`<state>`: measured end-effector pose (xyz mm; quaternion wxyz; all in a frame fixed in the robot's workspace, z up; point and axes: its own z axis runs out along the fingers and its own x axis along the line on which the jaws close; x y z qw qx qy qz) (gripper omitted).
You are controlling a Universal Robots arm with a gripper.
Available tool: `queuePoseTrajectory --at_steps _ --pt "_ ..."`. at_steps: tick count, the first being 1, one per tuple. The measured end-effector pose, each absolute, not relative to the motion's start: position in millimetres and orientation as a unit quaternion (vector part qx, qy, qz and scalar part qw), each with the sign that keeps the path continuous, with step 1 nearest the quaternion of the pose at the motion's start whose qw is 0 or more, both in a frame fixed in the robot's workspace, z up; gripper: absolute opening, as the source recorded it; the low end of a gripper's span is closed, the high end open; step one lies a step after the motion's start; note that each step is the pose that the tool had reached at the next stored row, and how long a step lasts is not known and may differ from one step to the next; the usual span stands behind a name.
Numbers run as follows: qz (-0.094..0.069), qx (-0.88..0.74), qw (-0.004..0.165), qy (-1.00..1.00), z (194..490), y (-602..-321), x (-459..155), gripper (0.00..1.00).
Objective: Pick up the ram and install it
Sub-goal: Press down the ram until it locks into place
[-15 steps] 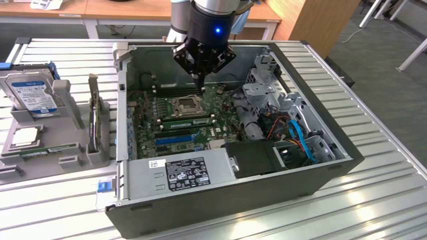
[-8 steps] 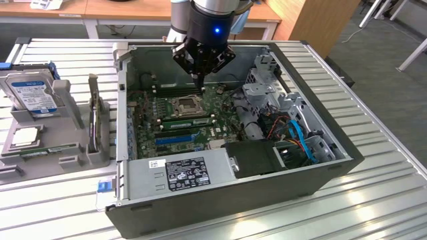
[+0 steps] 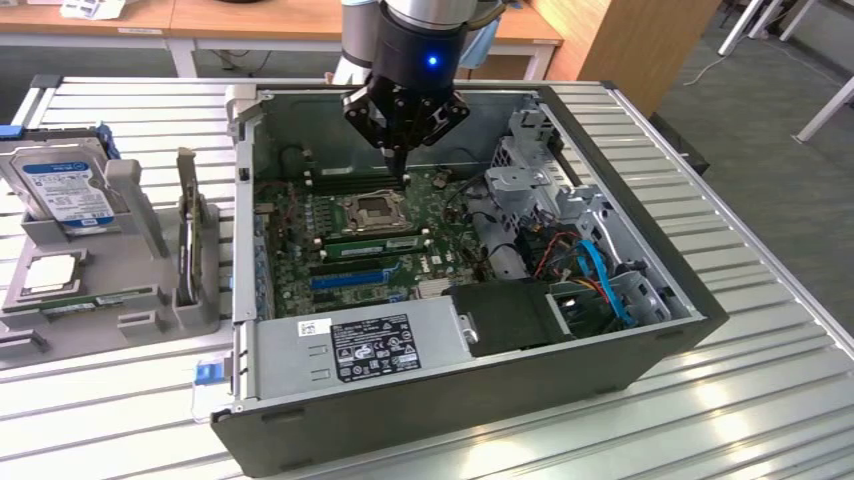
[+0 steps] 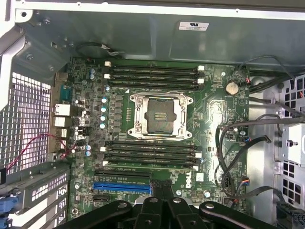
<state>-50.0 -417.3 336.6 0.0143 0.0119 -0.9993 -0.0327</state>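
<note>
Fingers (image 3: 396, 152) closed — ram (image 3: 96, 299) flat on tray (image 3: 134, 326), axis left-right.

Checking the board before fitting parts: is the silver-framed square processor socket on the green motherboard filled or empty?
Empty: the silver-framed square processor socket shows its bare contact field, with no chip seated.

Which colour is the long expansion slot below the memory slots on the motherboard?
Blue; the expansion slot shows best in the wrist view.
</note>
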Motion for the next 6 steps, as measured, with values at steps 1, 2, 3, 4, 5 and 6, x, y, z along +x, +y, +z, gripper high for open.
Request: queuePoseTrajectory --at_steps 1,2,3,4,5,6 --pt "-0.033 0.012 0.014 -0.999 336.5 -417.3 -50.3 0.1" --pt "-0.033 0.012 0.014 -0.999 336.5 -417.3 -50.3 0.1" --pt "-0.033 0.012 0.014 -0.999 336.5 -417.3 -50.4 0.1" --pt "-0.033 0.012 0.014 -0.999 336.5 -417.3 -50.4 0.1" --pt "-0.033 0.012 0.014 -0.999 336.5 -417.3 -50.4 0.1" --pt "-0.033 0.012 0.014 -0.999 336.5 -417.3 -50.4 0.1"
